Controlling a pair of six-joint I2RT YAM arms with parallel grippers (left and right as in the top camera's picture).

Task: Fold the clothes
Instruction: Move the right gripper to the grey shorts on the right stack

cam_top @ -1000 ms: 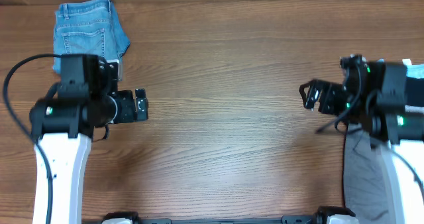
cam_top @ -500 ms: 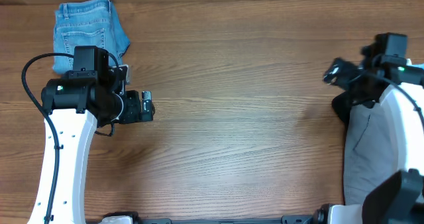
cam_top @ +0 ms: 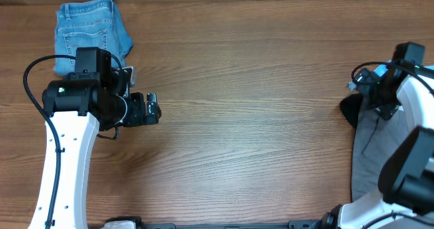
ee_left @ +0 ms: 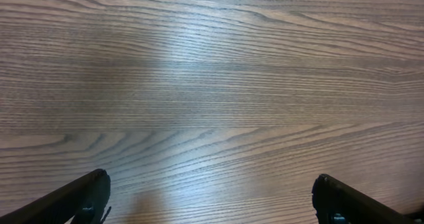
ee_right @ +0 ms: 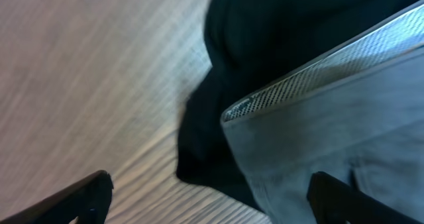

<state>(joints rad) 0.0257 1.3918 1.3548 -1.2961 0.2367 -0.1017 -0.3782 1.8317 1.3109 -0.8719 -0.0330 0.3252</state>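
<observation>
Grey shorts point(cam_top: 371, 158) lie in a heap at the table's right edge, over a black garment point(cam_top: 349, 111). In the right wrist view the grey shorts point(ee_right: 331, 144) with a pale mesh waistband edge overlap the black garment point(ee_right: 265, 45). My right gripper point(cam_top: 359, 80) is open just above this heap; its jaws stand wide apart over the edge of both cloths point(ee_right: 209, 197). Folded blue-denim shorts point(cam_top: 91, 32) lie at the far left. My left gripper point(cam_top: 150, 109) is open and empty over bare wood point(ee_left: 209, 197), in front of the denim.
The wooden table point(cam_top: 244, 107) spans the view between the arms. The right arm's white body point(cam_top: 413, 141) covers part of the grey heap. A light-blue piece point(cam_top: 427, 72) shows at the right edge.
My right gripper has swung right and back, from over bare wood to above the heap's far end. My left gripper has shifted slightly to the right.
</observation>
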